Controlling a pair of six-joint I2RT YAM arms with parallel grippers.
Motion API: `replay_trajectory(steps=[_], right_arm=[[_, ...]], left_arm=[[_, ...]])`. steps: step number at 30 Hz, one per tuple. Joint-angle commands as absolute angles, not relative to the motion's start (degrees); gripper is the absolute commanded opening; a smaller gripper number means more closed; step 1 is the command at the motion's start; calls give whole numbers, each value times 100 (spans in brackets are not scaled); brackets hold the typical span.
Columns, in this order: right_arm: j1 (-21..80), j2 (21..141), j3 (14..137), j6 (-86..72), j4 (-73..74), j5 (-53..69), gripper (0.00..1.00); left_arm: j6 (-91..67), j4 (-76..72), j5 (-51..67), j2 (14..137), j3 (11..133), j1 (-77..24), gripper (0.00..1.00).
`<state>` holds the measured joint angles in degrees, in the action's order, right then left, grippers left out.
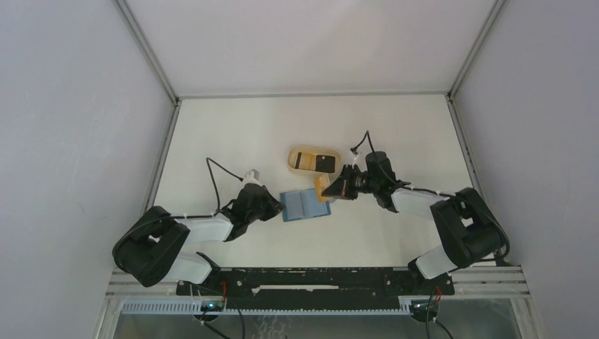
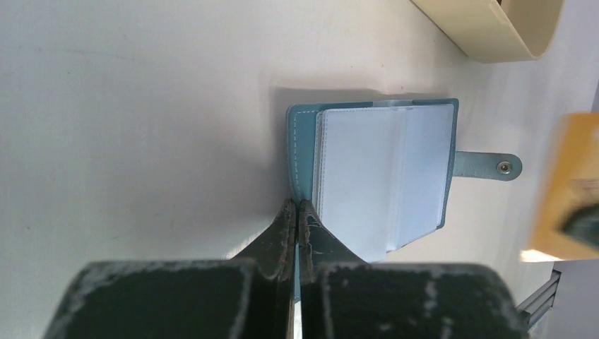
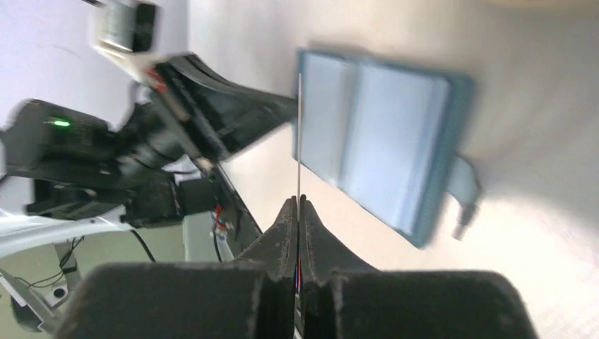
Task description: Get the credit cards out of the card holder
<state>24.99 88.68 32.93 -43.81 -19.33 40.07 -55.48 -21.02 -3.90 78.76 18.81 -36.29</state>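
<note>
The teal card holder point(image 1: 305, 205) lies open on the table, its pale blue slots point(image 2: 381, 176) facing up and its snap tab point(image 2: 494, 167) pointing right. My left gripper point(image 2: 297, 205) is shut on the middle of its left edge. My right gripper point(image 3: 297, 201) is shut on a tan credit card point(image 1: 323, 186), which it holds just off the holder's right edge. That card shows edge-on as a thin line point(image 3: 299, 134) in the right wrist view and as an orange blur point(image 2: 572, 187) in the left wrist view. The open holder point(image 3: 381, 148) lies beyond it.
A beige oval tray point(image 1: 295, 167) sits just behind the holder with a dark card point(image 1: 325, 162) lying in it; its rim point(image 2: 494, 32) shows at the top of the left wrist view. The left arm point(image 3: 212, 120) reaches in close to the right fingers.
</note>
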Motion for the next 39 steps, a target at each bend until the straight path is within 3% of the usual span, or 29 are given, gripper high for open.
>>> replay_trajectory(steps=[1, 18, 39], right_arm=[[2531, 8259, 3945, -4433, -1810, 3510, 0], [2635, 10804, 5902, -5828, -2328, 2940, 0], [2864, 11546, 6575, -5877, -1944, 2730, 0]], left_arm=[[-5319, -1164, -433, 8144, 1778, -3639, 0], [-5112, -1246, -224, 8140, 1968, -3636, 0], [-5158, -1358, -279, 8043, 1787, -3634, 0]])
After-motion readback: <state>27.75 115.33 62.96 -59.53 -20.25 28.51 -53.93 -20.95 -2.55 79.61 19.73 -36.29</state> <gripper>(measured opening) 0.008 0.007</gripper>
